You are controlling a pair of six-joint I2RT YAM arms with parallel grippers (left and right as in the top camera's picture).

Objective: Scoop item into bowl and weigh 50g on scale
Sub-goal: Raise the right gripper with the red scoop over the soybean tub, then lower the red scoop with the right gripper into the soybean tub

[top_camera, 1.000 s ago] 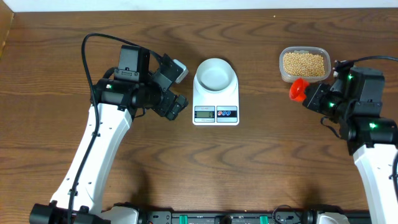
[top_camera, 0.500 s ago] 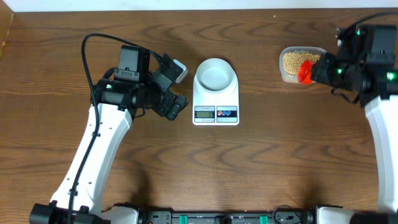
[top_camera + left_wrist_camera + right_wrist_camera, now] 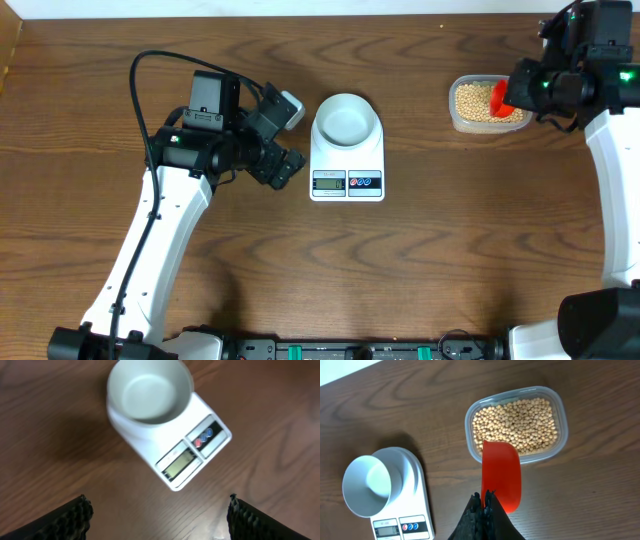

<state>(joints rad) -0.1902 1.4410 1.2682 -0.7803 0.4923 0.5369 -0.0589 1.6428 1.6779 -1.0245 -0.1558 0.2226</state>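
The right gripper (image 3: 485, 499), clamped shut on a red scoop (image 3: 501, 476), holds the scoop's lip over the near rim of the clear tub (image 3: 561, 407) of beans (image 3: 520, 420) just ahead. The left gripper (image 3: 159, 512) hangs wide open, holding nothing, with the bowl (image 3: 150, 390) on the scale (image 3: 192, 462) directly ahead of it.

Clear tub (image 3: 564, 420), red scoop (image 3: 501, 477), wooden table (image 3: 450, 250)

The pale bowl (image 3: 150, 392) sits on the far part of the white scale (image 3: 145, 435), behind its display (image 3: 182, 462) and 3 buttons (image 3: 204, 436). The left claw (image 3: 160, 522) stands wide open above the tabletop (image 3: 280, 420).
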